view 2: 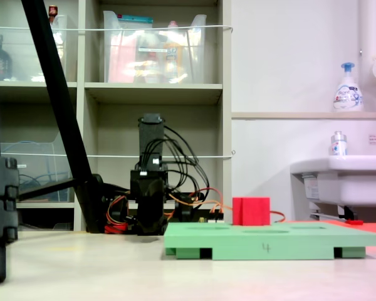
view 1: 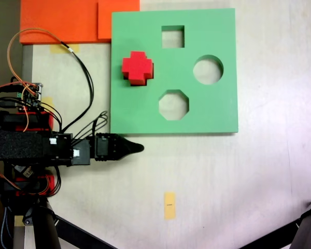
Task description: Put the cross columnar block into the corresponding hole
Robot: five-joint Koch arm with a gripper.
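In a fixed view from above, the red cross block (view 1: 137, 68) stands on the green foam board (view 1: 217, 109), toward the board's 9 o'clock edge, seated where the plus-shaped hole (view 1: 125, 78) would be; a thin dark sliver shows along its lower left side, and whether it is pushed fully down cannot be told from above. In a fixed view at tabletop height the cross block (view 2: 250, 211) rises upright above the top face of the board (view 2: 269, 241), near the board's far side. The other cutouts sit free: a square hole (view 1: 172, 37) toward 12 o'clock, a round hole (view 1: 208, 70) toward 3 o'clock, and an octagonal hole (view 1: 173, 105) toward 6 o'clock of the board's middle. The gripper (view 1: 140, 147) lies low over the bare tabletop (view 1: 223, 176), just off the board's 7 o'clock corner, apart from the board and well apart from the block, with nothing in it; its dark tip tapers to a single point with no gap showing, though the jaws are only partly shut. In the low view the gripper (view 2: 150, 229) points down near the tabletop at the 9 o'clock side of the board. An orange foam sheet (view 1: 62, 21) lies at the board's 10 o'clock corner, and a small yellow tape strip (view 1: 169, 205) sits on the tabletop at 6 o'clock from the board.
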